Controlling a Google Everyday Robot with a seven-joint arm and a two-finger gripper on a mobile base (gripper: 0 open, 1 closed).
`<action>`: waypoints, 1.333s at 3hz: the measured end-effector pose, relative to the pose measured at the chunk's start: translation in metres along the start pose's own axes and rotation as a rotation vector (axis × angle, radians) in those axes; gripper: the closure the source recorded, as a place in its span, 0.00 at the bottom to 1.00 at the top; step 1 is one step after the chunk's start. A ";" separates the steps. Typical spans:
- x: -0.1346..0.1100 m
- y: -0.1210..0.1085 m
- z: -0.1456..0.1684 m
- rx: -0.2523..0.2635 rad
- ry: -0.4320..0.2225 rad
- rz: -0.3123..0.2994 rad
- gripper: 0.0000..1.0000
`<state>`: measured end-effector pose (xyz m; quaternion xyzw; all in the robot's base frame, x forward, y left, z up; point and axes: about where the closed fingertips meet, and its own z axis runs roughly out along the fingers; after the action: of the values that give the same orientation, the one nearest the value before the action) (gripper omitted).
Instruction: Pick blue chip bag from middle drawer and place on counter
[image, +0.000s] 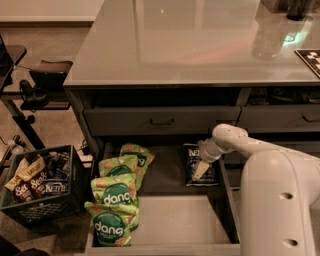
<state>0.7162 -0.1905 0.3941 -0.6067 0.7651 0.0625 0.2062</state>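
Note:
The blue chip bag (192, 159), dark navy with white lettering, lies at the back right of the open middle drawer (172, 220). My gripper (201, 169) reaches down into the drawer from the right and is still coming down over the bag's middle, open. The white arm (235, 140) bends over the drawer's right wall. The glossy light grey counter (190, 45) spans the top of the cabinet above.
Several green "dang" bags (115, 200) fill the drawer's left side. A black crate (40, 186) of brown-and-red snack bags stands on the floor at left. A shut drawer with a dark bar handle (162, 121) is above. Dark objects stand at the counter's far right.

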 end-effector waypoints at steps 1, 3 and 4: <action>0.008 -0.002 0.020 -0.031 0.014 0.019 0.00; 0.015 -0.002 0.032 -0.056 0.025 0.032 0.19; 0.015 -0.002 0.032 -0.056 0.025 0.032 0.42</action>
<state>0.7229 -0.1934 0.3591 -0.6007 0.7752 0.0795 0.1786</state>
